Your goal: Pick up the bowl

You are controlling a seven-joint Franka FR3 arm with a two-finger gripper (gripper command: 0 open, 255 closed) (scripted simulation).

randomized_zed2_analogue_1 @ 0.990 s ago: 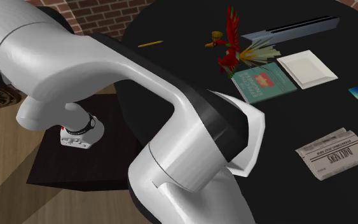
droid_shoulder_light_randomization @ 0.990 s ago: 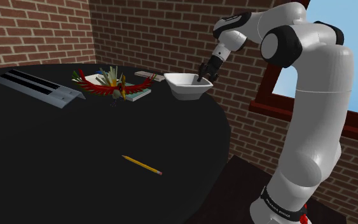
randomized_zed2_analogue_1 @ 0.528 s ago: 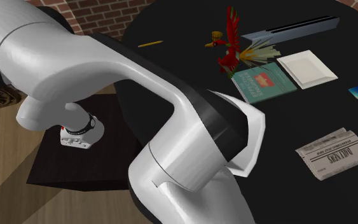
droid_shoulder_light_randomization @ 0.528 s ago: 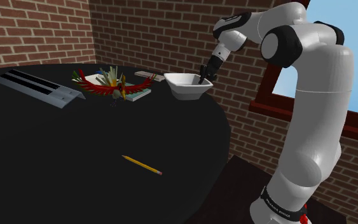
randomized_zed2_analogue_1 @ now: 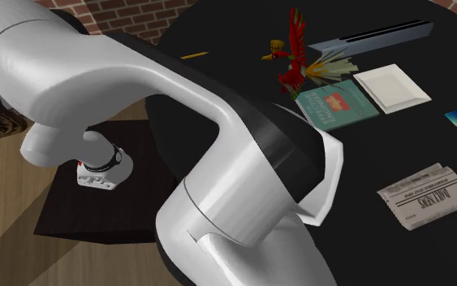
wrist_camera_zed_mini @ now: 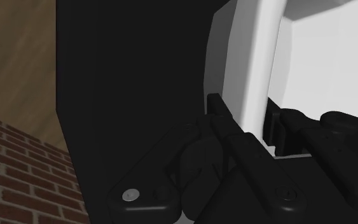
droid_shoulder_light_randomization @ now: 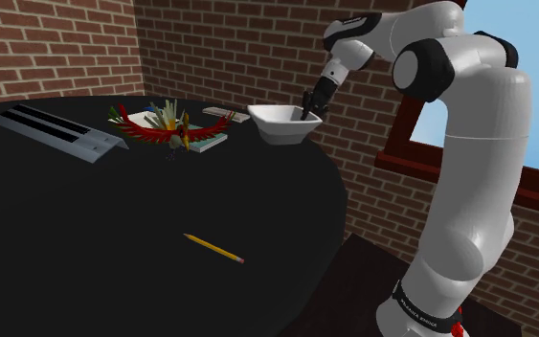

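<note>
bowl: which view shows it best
The shoulder view: the whole white bowl shows, with the gripper clasping its rim. The wrist view shows a close stretch of its wall between the fingers; in the second exterior view the arm hides all but an edge.

The shoulder view looks from beside the stand [droid_shoulder_light_randomization: 363, 263] across the desk [droid_shoulder_light_randomization: 114, 220] toward brick walls [droid_shoulder_light_randomization: 238, 48]. The second exterior view peers down from close above the arm [randomized_zed2_analogue_1: 218, 162] (which crowds it); both share the pencil [droid_shoulder_light_randomization: 214, 249] and red bird [droid_shoulder_light_randomization: 176, 134]. The wrist view sits tight against the bowl [wrist_camera_zed_mini: 254, 70].
</note>
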